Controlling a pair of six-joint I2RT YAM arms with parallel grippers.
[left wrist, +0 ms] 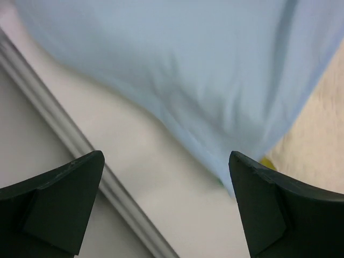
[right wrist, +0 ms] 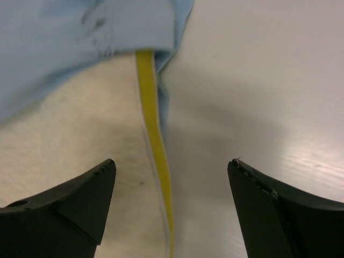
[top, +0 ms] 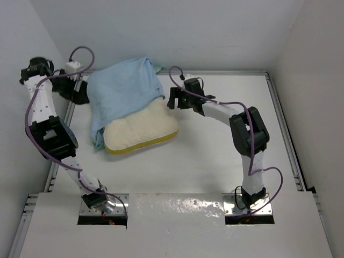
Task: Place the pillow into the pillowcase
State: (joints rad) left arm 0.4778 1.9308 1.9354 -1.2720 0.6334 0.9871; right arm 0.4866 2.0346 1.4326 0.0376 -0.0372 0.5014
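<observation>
The cream-white pillow (top: 141,129) with a yellow edge band lies on the table, its far half inside the light blue pillowcase (top: 123,88). My left gripper (top: 80,91) is open at the pillowcase's left side; in the left wrist view the blue fabric (left wrist: 188,70) fills the top, with nothing between the fingers. My right gripper (top: 173,99) is open at the pillow's right edge. In the right wrist view the yellow band (right wrist: 153,145) runs between the fingers, the pillow (right wrist: 70,145) at left, the pillowcase's hem (right wrist: 80,32) above.
A metal rail (left wrist: 70,140) borders the table (top: 215,150) on the left, close to my left gripper. White walls enclose the table at back and sides. Purple cables loop over both arms.
</observation>
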